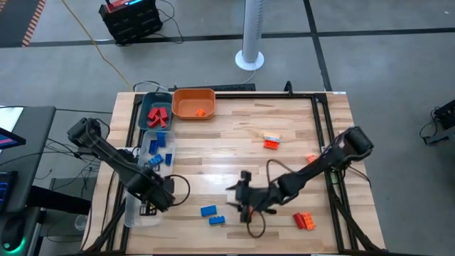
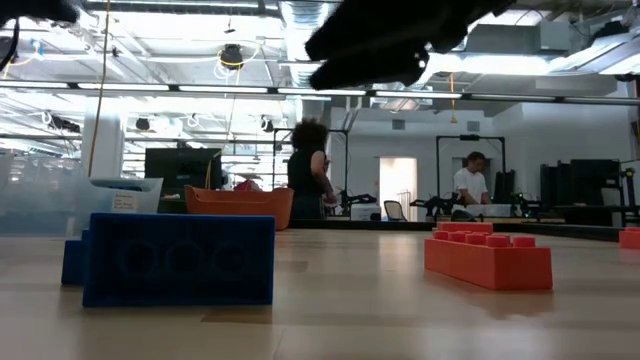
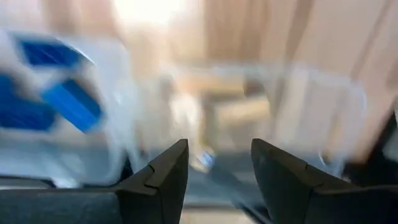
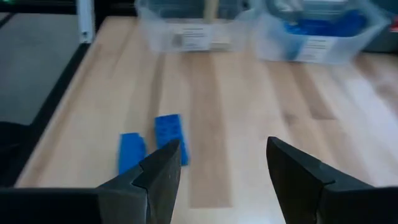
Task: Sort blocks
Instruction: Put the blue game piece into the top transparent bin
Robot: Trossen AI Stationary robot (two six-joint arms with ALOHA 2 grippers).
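Hovering over the clear tray at the tabletop's left edge, the left tool stands parted and empty, its wrist view showing blue blocks below. The right tool, spread wide and empty, hangs near the front edge beside two blue blocks. Only the high view shows red blocks in the teal tray at the back edge.

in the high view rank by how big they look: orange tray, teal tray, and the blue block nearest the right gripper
1. Orange tray, slightly the largest.
2. Teal tray, close to it in size.
3. Blue block, far smaller than both.
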